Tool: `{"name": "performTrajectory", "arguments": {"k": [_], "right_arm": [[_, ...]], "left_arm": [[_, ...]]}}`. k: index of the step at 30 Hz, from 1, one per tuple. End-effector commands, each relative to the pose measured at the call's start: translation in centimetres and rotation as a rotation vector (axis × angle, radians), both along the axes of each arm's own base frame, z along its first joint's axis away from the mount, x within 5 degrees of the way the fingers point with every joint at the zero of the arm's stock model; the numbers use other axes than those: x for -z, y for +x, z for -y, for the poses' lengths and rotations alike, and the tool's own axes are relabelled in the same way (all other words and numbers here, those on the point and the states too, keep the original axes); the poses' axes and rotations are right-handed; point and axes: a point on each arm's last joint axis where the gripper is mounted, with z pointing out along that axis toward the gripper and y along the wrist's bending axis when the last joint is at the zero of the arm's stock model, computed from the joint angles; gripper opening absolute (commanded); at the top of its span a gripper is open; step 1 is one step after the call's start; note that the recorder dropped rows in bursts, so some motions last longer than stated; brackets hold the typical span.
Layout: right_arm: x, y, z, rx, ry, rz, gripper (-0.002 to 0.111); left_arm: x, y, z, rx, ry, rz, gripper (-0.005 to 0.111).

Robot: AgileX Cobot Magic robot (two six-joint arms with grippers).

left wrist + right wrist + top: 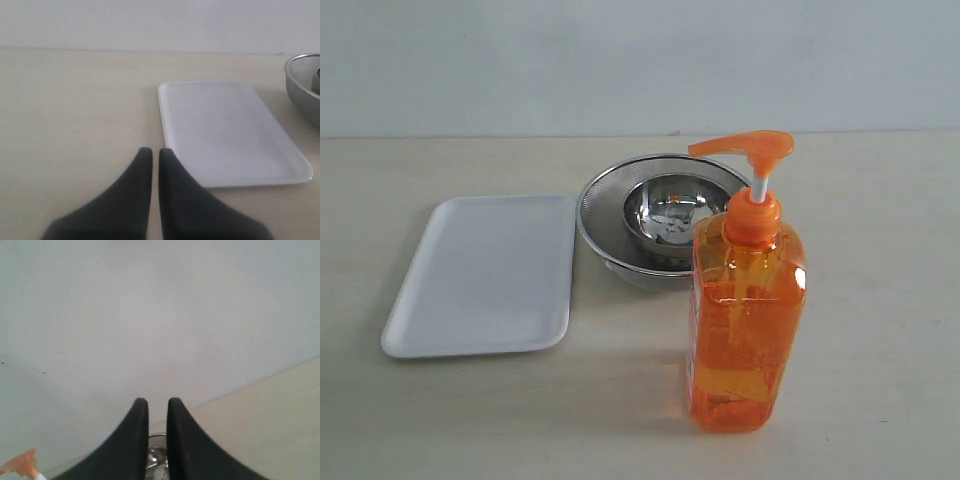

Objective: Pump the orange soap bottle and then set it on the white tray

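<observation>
Out on the pale matte table (880, 380) in the exterior view, the orange soap bottle (745, 320) stands upright at the front right. It's see-through plastic, boxy with rounded shoulders, with a white stem and its pump head (745, 148) pointing left. Right behind it sits a wire-mesh bowl (605, 215) with a shiny steel bowl (670, 205) nested inside. Just left of those lies the white tray (480, 275), which is smooth and flat with rounded corners and a low rim, well apart from the bottle. Loads of bare table sits in front of the bottle and to its right. Left wrist view: the left gripper (155, 152) has its black tapered fingers pressed together, tips over bare table just beside the tray's (225, 135) corner. Right wrist view: the right gripper (157, 402) is drawn nearly together with only a thin slit, facing a plain wall (160, 315), with the pump tip (20, 464) at the edge.
</observation>
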Motion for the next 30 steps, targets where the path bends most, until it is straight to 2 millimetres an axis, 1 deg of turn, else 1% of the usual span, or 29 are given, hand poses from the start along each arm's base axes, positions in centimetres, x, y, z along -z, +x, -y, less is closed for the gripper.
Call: {"name": "performTrajectory", "arguments": {"k": [1, 3, 5, 7, 8, 10, 12, 13, 14, 15, 16, 18, 20, 23, 24, 27, 30], "right_arm": [[0.0, -0.1, -0.3, -0.036, 0.057, -0.026, 0.001], [0.0, -0.1, -0.3, -0.034, 0.034, -0.028, 0.001], [-0.6, -0.4, -0.4, -0.040, -0.081, -0.008, 0.001], [-2.9, -1.5, -1.0, -0.101, -0.148, 0.091, 0.001], [-3.7, -1.9, -1.2, -0.129, -0.139, 0.123, 0.001], [-5.8, -2.7, -1.8, -0.183, -0.177, 0.195, 0.001], [-7.7, -3.0, -2.2, -0.229, -0.233, 0.228, 0.001], [-9.0, -3.0, -2.6, -0.269, -0.251, 0.221, 0.001], [-9.7, -2.8, -2.9, -0.298, -0.262, 0.206, 0.001], [-10.4, -2.5, -3.1, -0.331, -0.269, 0.185, 0.001], [-11.2, -1.7, -3.4, -0.359, -0.273, 0.151, 0.001], [-12.3, 0.8, -4.0, -0.418, -0.296, 0.041, 0.001], [-12.5, 2.8, -4.2, -0.433, -0.273, -0.040, 0.000], [-12.2, 5.4, -3.9, -0.366, -0.250, -0.080, 0.000], [-12.3, 5.8, -3.6, -0.333, -0.254, -0.076, 0.000], [-12.7, 6.2, -3.0, -0.251, -0.257, -0.028, 0.000], [-13.2, 6.0, -2.6, -0.199, -0.272, 0.025, 0.000]], "left_arm": [[-0.2, 0.0, 0.0, -0.005, 0.001, 0.014, 0.005], [-0.2, 0.0, 0.0, -0.005, 0.001, 0.014, 0.005], [-0.2, 0.0, 0.0, -0.005, 0.001, 0.014, 0.005], [-0.2, 0.0, 0.0, -0.005, 0.001, 0.014, 0.005], [-0.2, 0.0, 0.0, -0.005, 0.001, 0.014, 0.005], [-0.2, 0.0, 0.0, -0.005, 0.001, 0.014, 0.005], [-0.2, 0.0, 0.0, -0.005, 0.001, 0.014, 0.005], [-0.2, 0.0, 0.0, -0.005, 0.001, 0.014, 0.005], [-0.2, 0.0, 0.0, -0.005, 0.001, 0.014, 0.005], [-0.2, 0.0, 0.0, -0.005, 0.001, 0.014, 0.005], [-0.2, 0.0, 0.0, -0.005, 0.001, 0.014, 0.005], [-0.2, 0.0, 0.0, -0.005, 0.001, 0.014, 0.005], [-0.2, 0.0, 0.0, -0.005, 0.001, 0.014, 0.005], [-0.2, 0.0, 0.0, -0.005, 0.001, 0.014, 0.005], [-0.2, 0.0, 0.0, -0.005, 0.001, 0.014, 0.005], [-0.2, 0.0, 0.0, -0.005, 0.001, 0.014, 0.005], [-0.2, 0.0, 0.0, -0.005, 0.001, 0.014, 0.005]]}}
